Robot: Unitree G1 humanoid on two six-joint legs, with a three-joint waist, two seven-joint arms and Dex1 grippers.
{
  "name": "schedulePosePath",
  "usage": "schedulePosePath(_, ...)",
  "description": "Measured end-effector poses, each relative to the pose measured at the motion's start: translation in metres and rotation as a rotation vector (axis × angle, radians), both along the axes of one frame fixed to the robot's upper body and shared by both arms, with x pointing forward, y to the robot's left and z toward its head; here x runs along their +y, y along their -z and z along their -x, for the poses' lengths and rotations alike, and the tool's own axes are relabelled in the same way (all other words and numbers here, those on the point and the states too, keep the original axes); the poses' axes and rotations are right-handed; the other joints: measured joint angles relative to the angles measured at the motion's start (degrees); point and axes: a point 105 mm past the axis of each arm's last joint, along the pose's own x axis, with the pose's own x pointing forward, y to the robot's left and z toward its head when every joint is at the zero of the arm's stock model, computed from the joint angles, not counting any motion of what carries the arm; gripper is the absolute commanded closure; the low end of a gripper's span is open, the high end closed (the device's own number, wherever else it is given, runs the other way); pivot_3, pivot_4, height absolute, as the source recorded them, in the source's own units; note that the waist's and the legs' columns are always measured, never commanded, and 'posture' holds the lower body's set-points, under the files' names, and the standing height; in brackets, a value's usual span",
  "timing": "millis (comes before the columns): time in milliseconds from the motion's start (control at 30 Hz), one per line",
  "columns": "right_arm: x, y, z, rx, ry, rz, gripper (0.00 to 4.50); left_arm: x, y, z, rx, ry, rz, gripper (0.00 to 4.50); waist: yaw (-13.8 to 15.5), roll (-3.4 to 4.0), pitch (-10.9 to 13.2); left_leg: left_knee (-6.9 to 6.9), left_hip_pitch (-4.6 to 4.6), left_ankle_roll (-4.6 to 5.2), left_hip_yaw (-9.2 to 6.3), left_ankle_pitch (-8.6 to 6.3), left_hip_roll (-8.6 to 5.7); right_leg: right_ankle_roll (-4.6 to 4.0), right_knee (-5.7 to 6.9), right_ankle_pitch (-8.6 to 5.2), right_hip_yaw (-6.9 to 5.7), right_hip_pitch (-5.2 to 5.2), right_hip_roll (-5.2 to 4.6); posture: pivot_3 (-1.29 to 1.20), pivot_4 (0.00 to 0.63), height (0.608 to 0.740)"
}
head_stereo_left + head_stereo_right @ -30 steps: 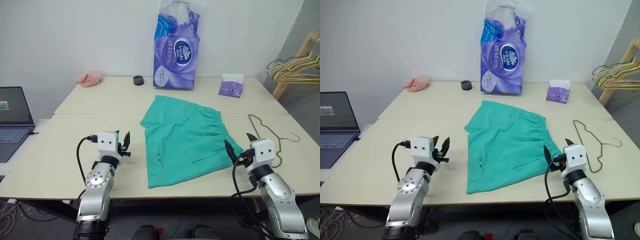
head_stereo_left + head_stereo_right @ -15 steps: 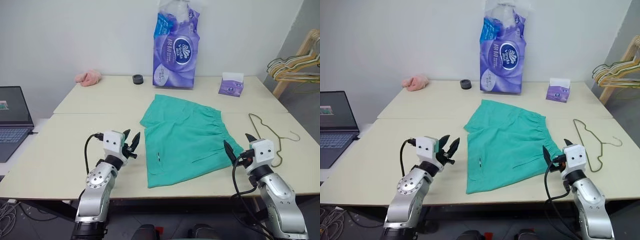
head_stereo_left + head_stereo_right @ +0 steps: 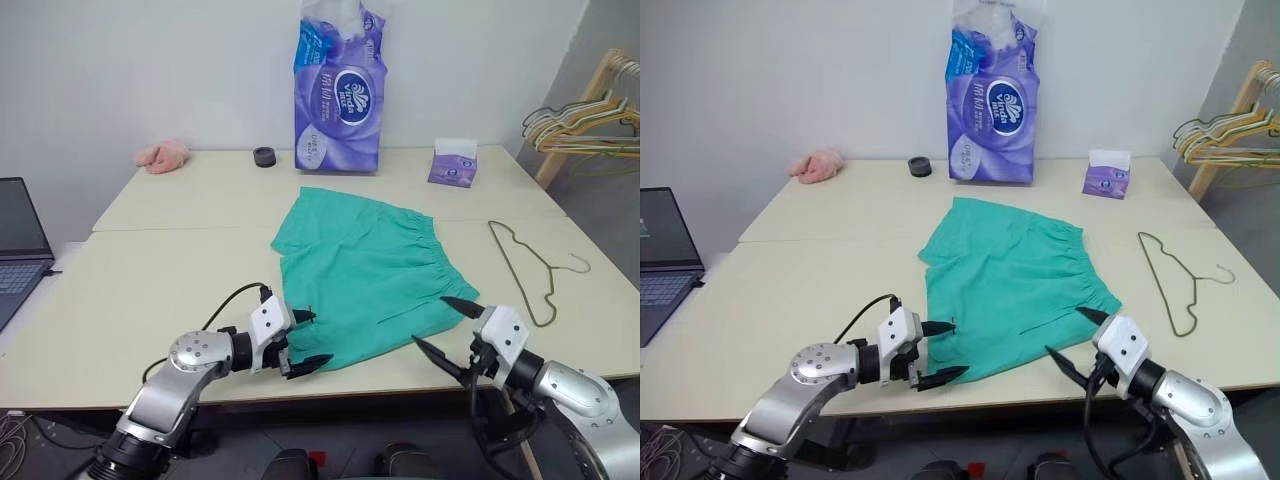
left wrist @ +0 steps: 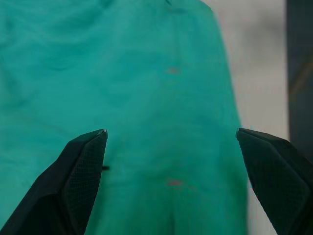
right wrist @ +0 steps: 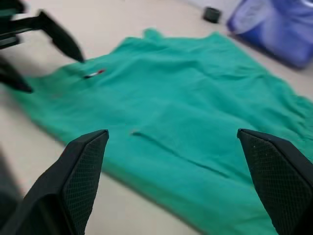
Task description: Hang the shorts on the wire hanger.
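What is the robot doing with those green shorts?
It is getting ready to pick them up. The teal shorts lie flat on the table. The left tool and the right tool are both open, one at each near corner of the shorts, holding nothing. The wire hanger lies untouched to the right.

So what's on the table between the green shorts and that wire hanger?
Nothing. In the left eye view, just bare table lies between the shorts and the wire hanger.
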Motion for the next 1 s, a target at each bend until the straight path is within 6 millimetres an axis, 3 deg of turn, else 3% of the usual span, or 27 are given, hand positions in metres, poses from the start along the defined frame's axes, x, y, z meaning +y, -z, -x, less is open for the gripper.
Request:
schedulePosePath(133,0.004,-0.005,0.004,0.004,-0.058,0.029,0.00,0.002,0.001,-0.008,-0.019,0.028,-0.057,0.03,-0.1,-0.15,0.3,0.00,-0.12,0.00,0.03,-0.01,0.00,0.04,-0.05,0.02,0.03,-0.11,0.00,-0.05,0.037,0.740)
schedulePosePath(300,0.010,-0.009,0.002,-0.014,-0.064,0.015,0.00,-0.002,0.018,-0.004,-0.009,0.072,-0.109,0.03,-0.7,-0.33,0.5,-0.01,-0.23,0.03,0.03,-0.08,0.00,0.39,-0.07,0.20,0.04,-0.19,-0.04,-0.06,0.044,0.740)
schedulePosePath(733,0.010,-0.004,0.007,-0.005,-0.067,0.016,0.00,-0.001,0.022,0.013,0.037,0.177,-0.130,0.03,-1.3,-0.24,0.6,0.00,-0.20,0.04,0.05,-0.10,0.02,0.14,-0.08,0.04,0.04,-0.19,-0.07,-0.07,0.046,0.740)
schedulePosePath(833,0.010,-0.004,0.007,-0.007,-0.066,0.018,0.00,-0.004,0.023,0.010,-0.002,0.213,-0.151,0.60,-1.3,-0.22,0.6,0.02,-0.15,0.04,0.07,-0.10,0.01,0.15,-0.09,0.05,0.07,-0.13,-0.07,-0.08,0.047,0.740)
schedulePosePath(1000,0.009,-0.003,0.007,-0.008,-0.065,0.025,0.00,-0.011,0.026,0.008,-0.076,0.243,-0.154,1.99,-1.0,-0.16,0.6,0.08,0.09,0.06,0.05,-0.09,0.01,0.17,-0.15,0.06,0.06,-0.07,-0.12,-0.08,0.047,0.740)
